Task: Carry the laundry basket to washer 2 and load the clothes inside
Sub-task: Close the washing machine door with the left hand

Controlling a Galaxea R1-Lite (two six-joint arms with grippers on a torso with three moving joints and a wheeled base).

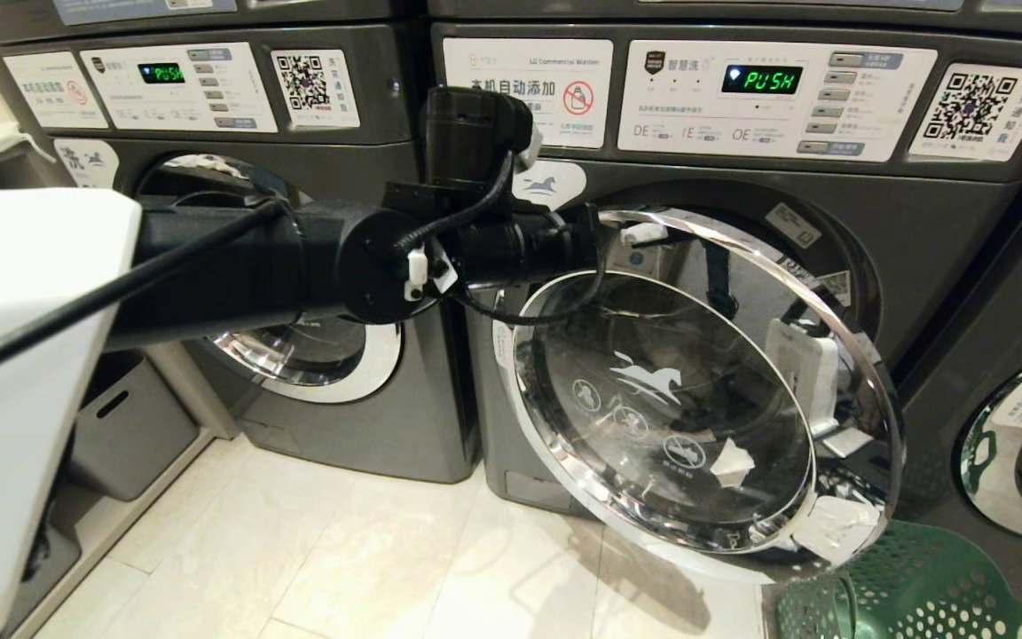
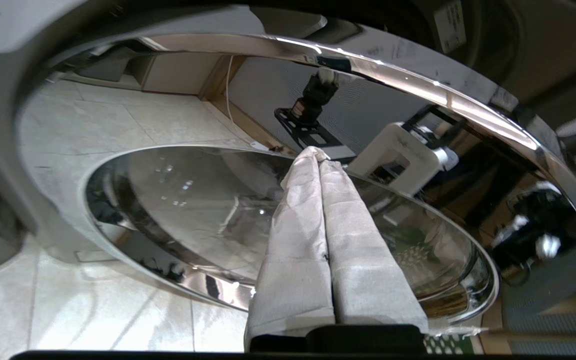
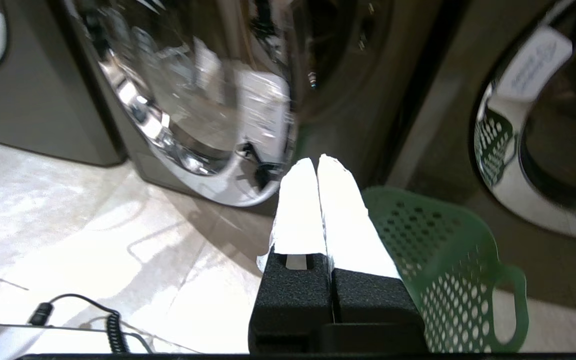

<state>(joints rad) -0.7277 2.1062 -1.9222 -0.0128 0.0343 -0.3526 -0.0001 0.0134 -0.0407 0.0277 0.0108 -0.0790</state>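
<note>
1. The left hand (image 2: 318, 152) was seen with its two cloth-wrapped fingers (image 2: 298, 240) pressed together along their whole length; nothing was held between them.
2. Its tips were set against or just beside the glass of the open door (image 1: 697, 390) of washer 2 (image 1: 919, 222); whether contact was made could not be told.
3. In the head view the left arm (image 1: 316, 257) was stretched level across the front of the neighbouring washer (image 1: 334, 426) toward that door.
4. The right hand (image 3: 316, 162) was likewise closed, its white-covered fingers (image 3: 298, 210) touching each other and empty, held low above the floor (image 3: 93, 225).
5. The basket (image 3: 448, 260) was found on the floor just beside the right hand and below the open door, in front of washer 2; it was well apart from the left hand.
6. The basket was of green plastic, rounded, its wall pierced with many round holes and cut with an oval handle.
7. The door was round, with a bright chrome rim around a domed glass bearing a white horse mark.
8. The washer bodies were dark grey, and the floor was of pale glossy tiles.
</note>
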